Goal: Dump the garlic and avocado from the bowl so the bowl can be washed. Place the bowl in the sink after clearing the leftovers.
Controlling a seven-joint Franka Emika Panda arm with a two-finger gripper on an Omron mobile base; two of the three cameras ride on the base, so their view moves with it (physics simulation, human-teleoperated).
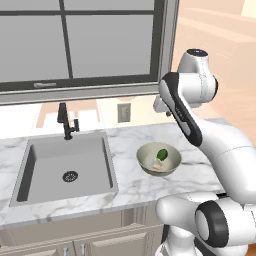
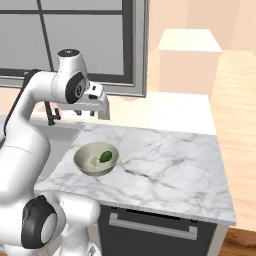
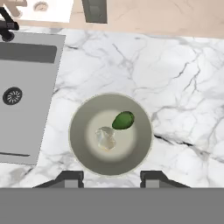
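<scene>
The pale grey-beige bowl [image 1: 149, 169] [image 2: 86, 169] [image 3: 81, 131] stands upright on the white marble counter, just right of the sink [image 1: 50, 160] [image 3: 30, 87]. Inside it lie the dark green avocado [image 1: 161, 153] [image 2: 105, 157] [image 3: 123, 120] and, touching it, the small whitish garlic [image 1: 157, 166] [image 2: 93, 161] [image 3: 106, 139]. My gripper [image 3: 112, 178] [image 2: 102, 112] hangs well above the bowl, pointing straight down at it. It is open, with the fingertips [image 3: 72, 177] wide apart and nothing between them.
A black faucet [image 1: 66, 121] [image 3: 7, 24] stands behind the sink, whose round drain [image 1: 70, 176] [image 3: 12, 96] is bare. A wall outlet [image 1: 123, 112] [image 3: 94, 11] sits behind the counter under the window. Open marble [image 2: 165, 155] stretches right of the bowl to the counter's edge.
</scene>
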